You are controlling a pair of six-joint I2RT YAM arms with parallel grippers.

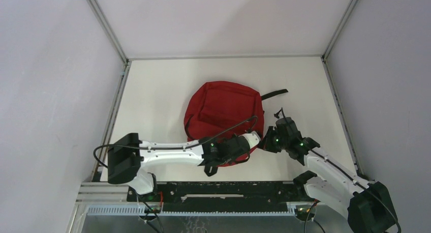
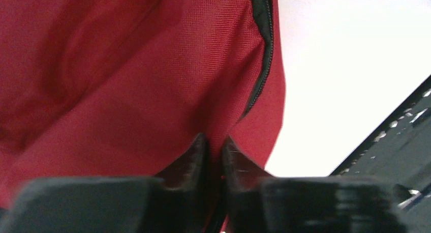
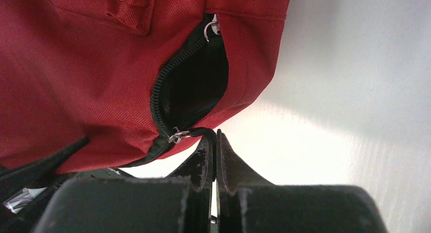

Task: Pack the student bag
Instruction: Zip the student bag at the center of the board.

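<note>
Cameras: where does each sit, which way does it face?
Top external: fixed above, behind the bases, looking down on the table and student bag; left arm and right arm show.
Left wrist: on the left arm, facing along the left gripper into the bag's red fabric; its fingers show.
Right wrist: on the right arm, facing past the right gripper at the bag's unzipped opening; its fingers show.
Shared: all three see the bag and white table.

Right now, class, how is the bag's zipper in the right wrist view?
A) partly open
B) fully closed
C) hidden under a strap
A: the zipper on the bag gapes, showing a dark inside.
</note>
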